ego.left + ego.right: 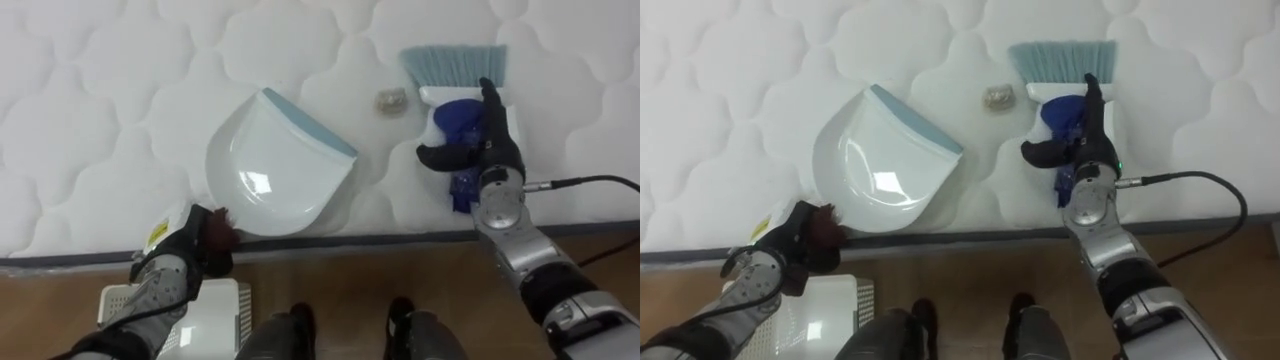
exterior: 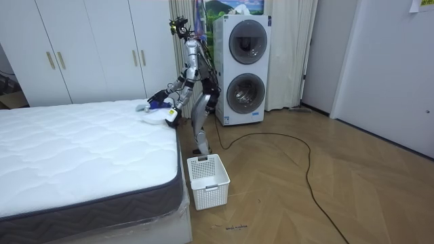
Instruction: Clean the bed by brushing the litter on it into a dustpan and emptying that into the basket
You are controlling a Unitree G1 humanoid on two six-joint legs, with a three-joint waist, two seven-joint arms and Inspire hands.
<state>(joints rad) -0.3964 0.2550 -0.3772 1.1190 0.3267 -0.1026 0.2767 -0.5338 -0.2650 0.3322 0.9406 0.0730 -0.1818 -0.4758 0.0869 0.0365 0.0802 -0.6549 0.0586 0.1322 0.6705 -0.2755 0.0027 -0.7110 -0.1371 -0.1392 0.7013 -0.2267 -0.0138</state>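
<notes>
On the mattress [image 1: 100, 100], the scrap [image 1: 390, 99] lay between the dustpan [image 1: 280, 165] and the brush [image 1: 455, 65]. My left hand [image 1: 185, 258] was clenched round the dustpan's dark handle at the bed edge. I feared the quilting would lift the lip and let the scrap slide under. My right hand [image 1: 485, 145] covered the brush handle, still open and not yet gripping it.

White quilted mattress [image 1: 100, 100], dustpan [image 1: 275, 165], brush [image 1: 455, 65], crumpled scrap [image 1: 390, 99] on top
</notes>
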